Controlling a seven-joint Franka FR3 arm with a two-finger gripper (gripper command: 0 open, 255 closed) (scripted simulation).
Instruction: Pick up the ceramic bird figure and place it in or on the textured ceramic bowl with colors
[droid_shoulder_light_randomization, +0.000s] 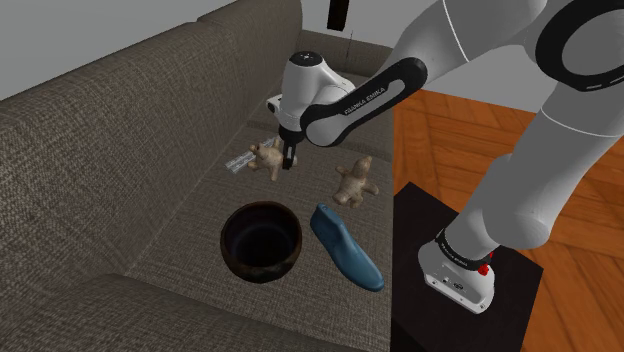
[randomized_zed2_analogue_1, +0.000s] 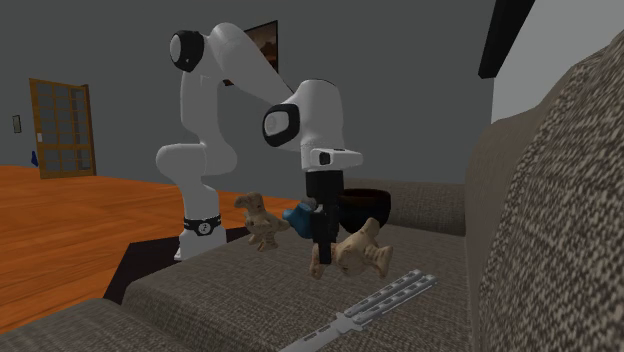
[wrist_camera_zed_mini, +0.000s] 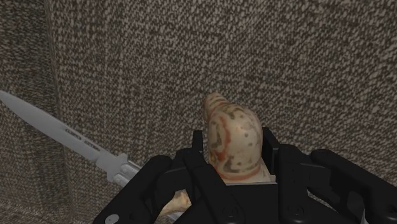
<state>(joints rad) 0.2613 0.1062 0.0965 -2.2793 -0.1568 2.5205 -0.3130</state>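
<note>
Clasping pincer (wrist_camera_zed_mini: 234, 164) half-hiding bird figure (wrist_camera_zed_mini: 234, 130)

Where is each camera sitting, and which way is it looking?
Shoulder view: up beside the stand, looking down over the sofa seat; the arm and gripper show.
Second exterior view: low on the sofa, facing back at the robot; the whole arm shows.
Wrist view: on the hand, looking down at the cushion; the gripper clasps the bird figure.
Shared: all three show the bird figure and the knife.
</note>
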